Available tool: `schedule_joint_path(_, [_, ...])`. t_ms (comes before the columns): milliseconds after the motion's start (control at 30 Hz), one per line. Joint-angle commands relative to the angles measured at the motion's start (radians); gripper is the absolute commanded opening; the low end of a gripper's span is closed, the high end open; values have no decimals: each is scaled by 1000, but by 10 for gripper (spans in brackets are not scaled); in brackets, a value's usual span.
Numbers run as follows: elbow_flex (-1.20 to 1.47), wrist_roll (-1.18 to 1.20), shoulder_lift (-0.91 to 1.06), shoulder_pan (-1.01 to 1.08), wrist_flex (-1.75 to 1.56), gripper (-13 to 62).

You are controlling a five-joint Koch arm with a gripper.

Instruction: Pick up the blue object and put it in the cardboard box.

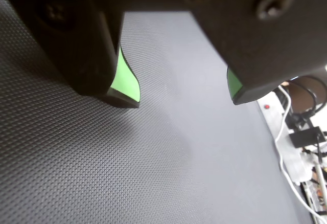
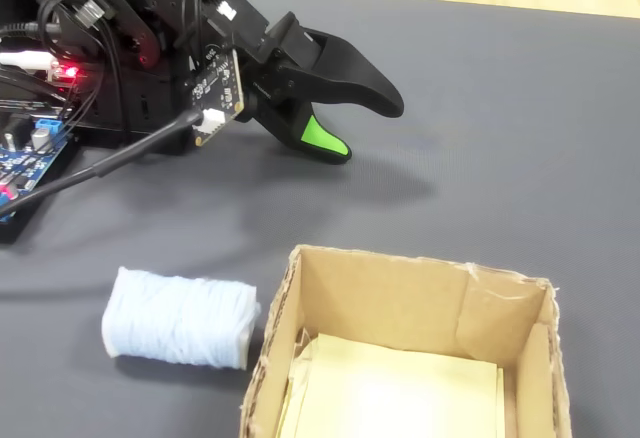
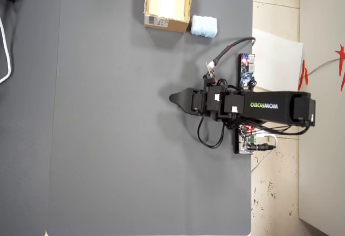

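The blue object (image 2: 180, 318) is a pale blue ribbed roll lying on its side on the grey mat, touching or nearly touching the left wall of the cardboard box (image 2: 400, 280) in the fixed view. In the overhead view the roll (image 3: 204, 26) lies just right of the box (image 3: 166, 22), whose labelled side faces down-frame. My gripper (image 2: 360, 126) hovers over bare mat, well away from both. It is open: the wrist view shows the gripper (image 1: 184, 98) with green-padded jaws wide apart and only mat between them. In the overhead view the gripper (image 3: 175, 99) points left at mid-mat.
A blue circuit board (image 2: 25, 158) with cables sits beside the arm base, the board (image 3: 247, 70) lying at the mat's right edge from above. Cables and a white power strip (image 1: 294, 132) lie off the mat. A pale paper sheet (image 2: 390, 393) lines the box floor.
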Motion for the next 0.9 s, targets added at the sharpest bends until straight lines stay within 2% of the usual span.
schedule_joint_path(0, [37, 21, 84, 0, 107, 340])
schedule_joint_path(867, [37, 32, 83, -2, 104, 339])
